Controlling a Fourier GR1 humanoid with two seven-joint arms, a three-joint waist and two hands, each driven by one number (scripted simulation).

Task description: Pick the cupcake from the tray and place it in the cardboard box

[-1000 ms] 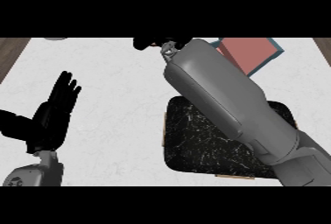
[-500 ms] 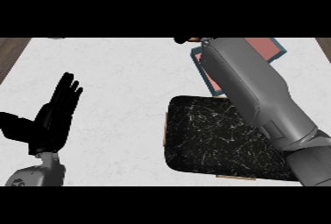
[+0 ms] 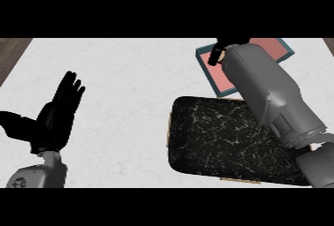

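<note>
The black marbled tray (image 3: 222, 137) lies at the lower right with nothing showing on it. Behind it sits the box (image 3: 207, 73), teal-rimmed with a pink inside. My right forearm stretches over the tray to the box's left part. My right hand (image 3: 226, 44) is mostly hidden by the forearm; its dark fingers curl round a small pale bit, the cupcake (image 3: 221, 56), over the box's left edge. At the left, my left hand (image 3: 55, 119) rests open with its fingers up.
The white marble counter (image 3: 124, 79) spreads between the hands. A brown strip of its edge shows at the far upper left (image 3: 13, 48). My right forearm (image 3: 267, 92) hides part of the box and the tray's right side.
My right arm has swung to the right, carrying its hand from beside the box's left to over the box's left edge. The left hand has stayed put.
</note>
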